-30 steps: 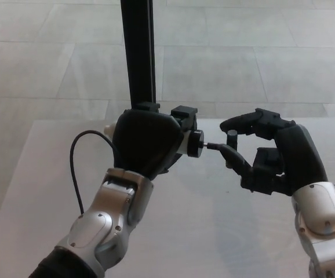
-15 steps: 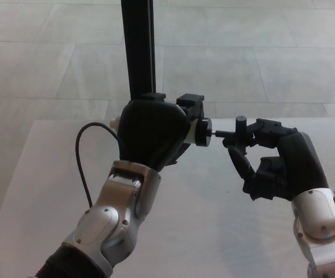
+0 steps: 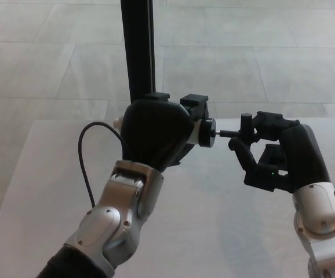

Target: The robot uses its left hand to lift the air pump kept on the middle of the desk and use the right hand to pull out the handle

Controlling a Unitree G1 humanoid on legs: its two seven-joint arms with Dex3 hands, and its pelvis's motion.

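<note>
My left hand (image 3: 156,136) is shut on the air pump (image 3: 205,132), holding it lying sideways above the desk (image 3: 214,220). Most of the pump's body is hidden inside that hand; only its black end cap and a pale tip at the left show. A thin rod runs right from the cap to the black T-handle (image 3: 244,128). My right hand (image 3: 272,153) is closed on that handle, its fingers (image 3: 243,156) curled around it. A black cable (image 3: 89,165) loops from my left hand down to its arm.
A black upright post (image 3: 137,49) rises behind the left hand. The pale grey desk ends just behind the hands, with a tiled floor (image 3: 243,58) beyond.
The left hand has risen a little and shifted right. The right hand has closed on the T-handle, and a short length of rod shows between cap and handle.
</note>
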